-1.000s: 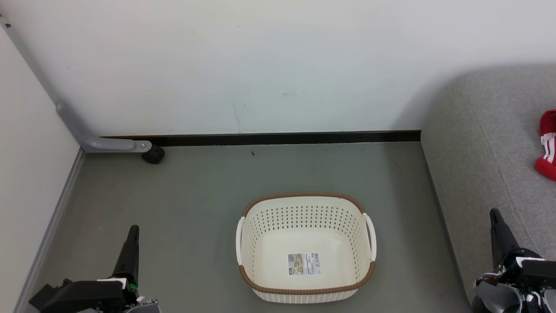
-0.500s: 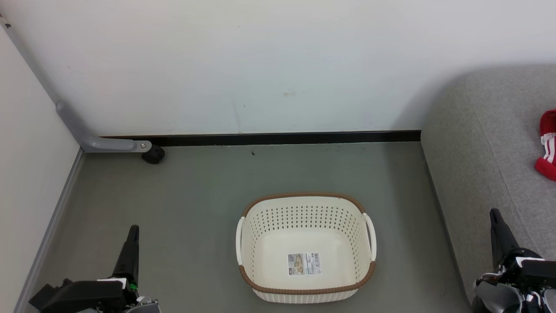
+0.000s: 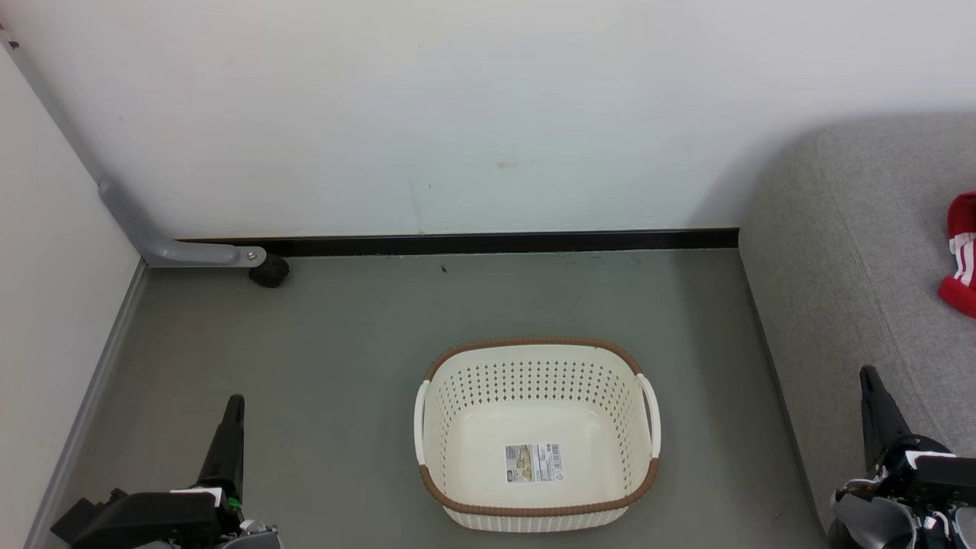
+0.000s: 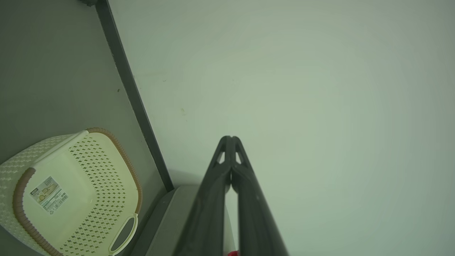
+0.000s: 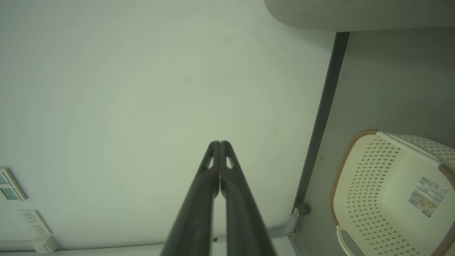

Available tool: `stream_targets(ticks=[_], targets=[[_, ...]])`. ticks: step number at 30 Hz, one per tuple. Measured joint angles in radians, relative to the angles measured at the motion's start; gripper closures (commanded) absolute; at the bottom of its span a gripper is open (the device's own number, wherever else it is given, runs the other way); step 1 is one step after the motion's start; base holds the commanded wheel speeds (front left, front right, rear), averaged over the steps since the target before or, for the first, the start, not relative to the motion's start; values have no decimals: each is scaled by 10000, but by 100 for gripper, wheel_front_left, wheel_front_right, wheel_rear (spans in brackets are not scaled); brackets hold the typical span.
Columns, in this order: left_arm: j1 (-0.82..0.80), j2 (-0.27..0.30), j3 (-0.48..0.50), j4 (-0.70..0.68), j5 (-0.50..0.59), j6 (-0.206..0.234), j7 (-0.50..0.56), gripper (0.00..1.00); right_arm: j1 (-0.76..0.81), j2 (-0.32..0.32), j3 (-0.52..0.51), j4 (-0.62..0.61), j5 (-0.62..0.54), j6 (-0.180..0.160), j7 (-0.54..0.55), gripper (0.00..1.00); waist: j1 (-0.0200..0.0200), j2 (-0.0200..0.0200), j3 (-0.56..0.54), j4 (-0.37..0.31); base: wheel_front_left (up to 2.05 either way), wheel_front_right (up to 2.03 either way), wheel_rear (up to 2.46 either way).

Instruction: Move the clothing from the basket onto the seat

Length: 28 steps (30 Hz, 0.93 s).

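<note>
Movement: nothing is seen to have shifted since the earlier head views; both arms, the basket and the red cloth are placed as before.
Basket (image 3: 534, 342): set upright on the grey floor (image 3: 343, 343), between the two grippers; nothing is held in it, and the label sticker (image 3: 534, 463) on its bottom is fully bared.
Seat (image 3: 831, 252): found to the right of the basket, near it but apart.
Clothing (image 3: 962, 255): a red piece with white stripes is laid on the seat, cut off by the right edge of the head view; whether both garments are there cannot be told.
Progress: with the basket emptied and red cloth laid on the seat, the task is judged done or all but done; nothing is left to be lifted out.
Left gripper (image 3: 235, 404): jaws pressed fully together, nothing held or touched; placed left of the basket, well clear of it.
Right gripper (image 3: 868, 375): jaws likewise closed tip to tip, empty; seen at the seat's front edge, with no contact shown.
</note>
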Motion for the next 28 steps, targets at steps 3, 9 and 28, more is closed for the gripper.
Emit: stream_targets(ticks=[3,9,28], targets=[[0,0,-2,0,-2,0,0,100,1,0,2,0,0,0,0,100,0,0,0,0,0,0,0],[0,0,-2,-2,-2,0,0,100,2,0,2,0,0,0,0,100,0,0,0,0,0,0,0],[0,-2,-2,-6,-159,0,0,100,12,0,2,-2,2,0,0,100,0,0,0,0,0,0,0]])
